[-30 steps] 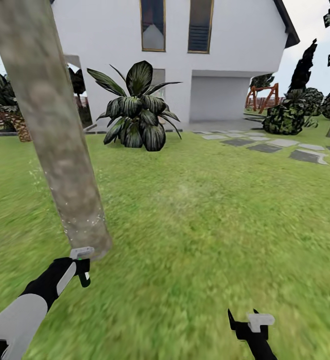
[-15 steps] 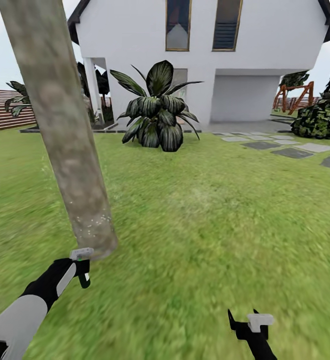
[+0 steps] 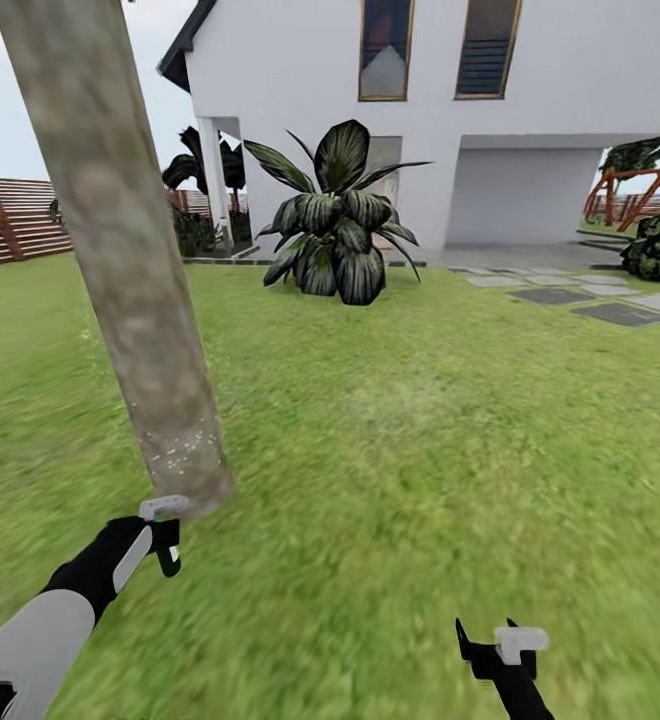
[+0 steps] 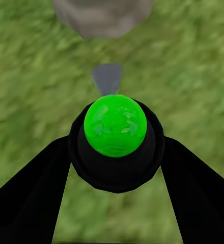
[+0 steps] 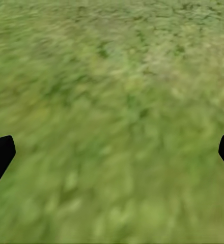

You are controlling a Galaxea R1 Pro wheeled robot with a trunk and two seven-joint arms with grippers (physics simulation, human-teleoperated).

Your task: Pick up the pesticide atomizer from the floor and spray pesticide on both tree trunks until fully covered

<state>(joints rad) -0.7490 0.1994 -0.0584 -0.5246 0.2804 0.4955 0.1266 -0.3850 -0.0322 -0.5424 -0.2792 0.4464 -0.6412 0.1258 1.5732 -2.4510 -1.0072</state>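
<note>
The pesticide atomizer [image 4: 115, 133], w/ green cap, is clamped between the left gripper [image 3: 165, 530] fingers, nozzle aimed at the base of the near-left tree trunk [image 3: 120, 260] so spray lands on bark; whitish pesticide [image 3: 185, 452] specks are seen low on it. The right gripper [image 3: 492, 640] is held spread & empty over the grass [image 5: 112, 101], near right, kept clear.

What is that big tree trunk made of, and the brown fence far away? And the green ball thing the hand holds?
The tree trunk looks like rough, matte bark, blotchy grey and beige. The fence looks like brown wooden slats laid sideways. The green ball between the left hand's black fingers looks like smooth, slightly shiny plastic, though that's a guess from its even colour.
</note>
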